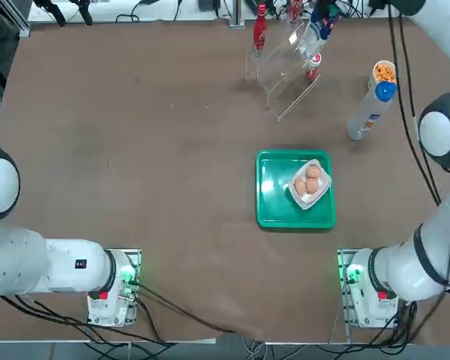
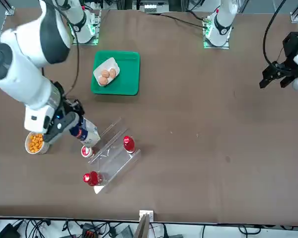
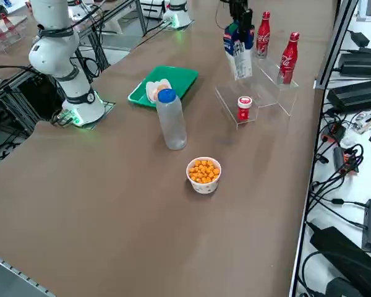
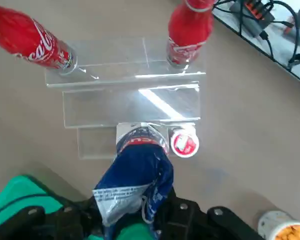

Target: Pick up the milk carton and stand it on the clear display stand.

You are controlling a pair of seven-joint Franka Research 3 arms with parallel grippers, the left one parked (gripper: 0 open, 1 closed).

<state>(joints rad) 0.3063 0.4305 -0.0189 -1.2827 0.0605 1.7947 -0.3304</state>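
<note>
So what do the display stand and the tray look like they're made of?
The stand looks like clear acrylic, glossy: things show through it, and bright streaks reflect off it. Glass isn't ruled out. The tray seems to be smooth green plastic, given its even colour and shiny highlight.

Milk carton (image 3: 238, 52): white sides, dark blue top, blue print. Tray (image 1: 274, 187): green. Display stand (image 4: 130, 105): colourless, transparent. Two bottles (image 3: 288, 60) (image 3: 263, 36): red with white lettering. Large bottle (image 3: 171, 120): whitish, blue cap. Cup (image 3: 203, 188): white, orange contents. Eggs (image 1: 312, 178): pinkish tan. Tabletop (image 1: 135, 150): brown.
</note>
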